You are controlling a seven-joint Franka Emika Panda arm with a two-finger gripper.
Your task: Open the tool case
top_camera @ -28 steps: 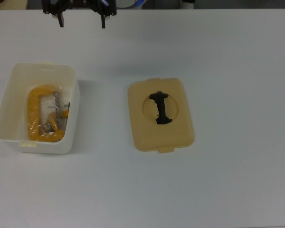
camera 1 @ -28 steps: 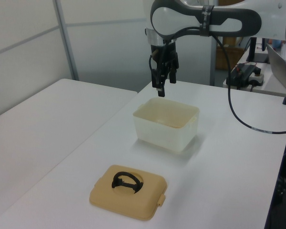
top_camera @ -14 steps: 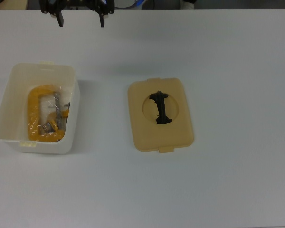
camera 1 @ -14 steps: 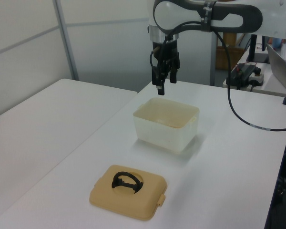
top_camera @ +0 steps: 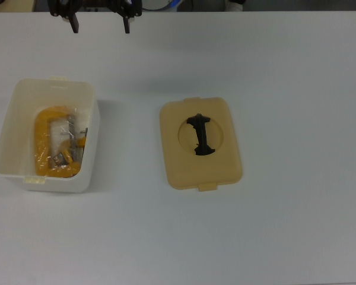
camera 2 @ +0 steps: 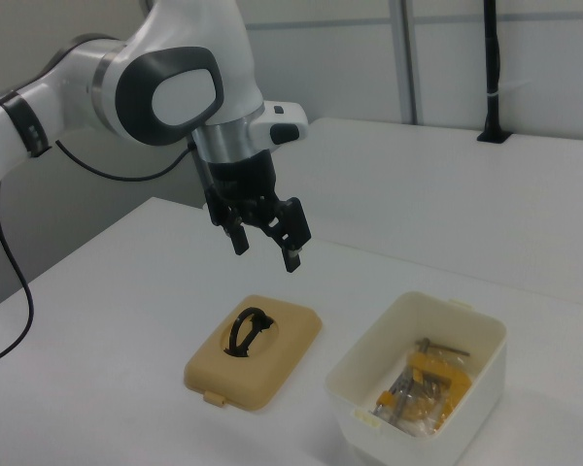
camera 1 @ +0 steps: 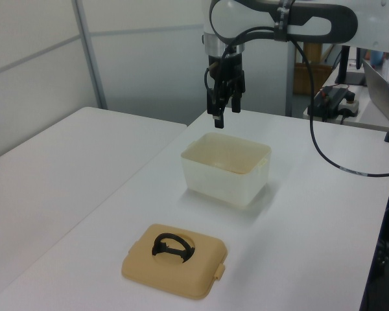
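On the smooth white bench (top_camera: 285, 71), the tool case's cream plastic tub (top_camera: 46, 135) sits open near the top view's left edge, holding what seem yellow-bagged tools. Its tan rounded lid (top_camera: 200, 144) lies mid-bench, apart. The gripper (top_camera: 99, 19) hangs empty, fingers wide.

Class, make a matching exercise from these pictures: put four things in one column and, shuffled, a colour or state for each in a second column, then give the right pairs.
Things:
1. lid
2. tub
3. handle
4. gripper

States:
A. black, in a round recess
B. open, above the table, holding nothing
C. tan-yellow, flat on the table
D. cream-white, uncovered, yellow tool inside

Pairs: 1-C, 2-D, 3-A, 4-B
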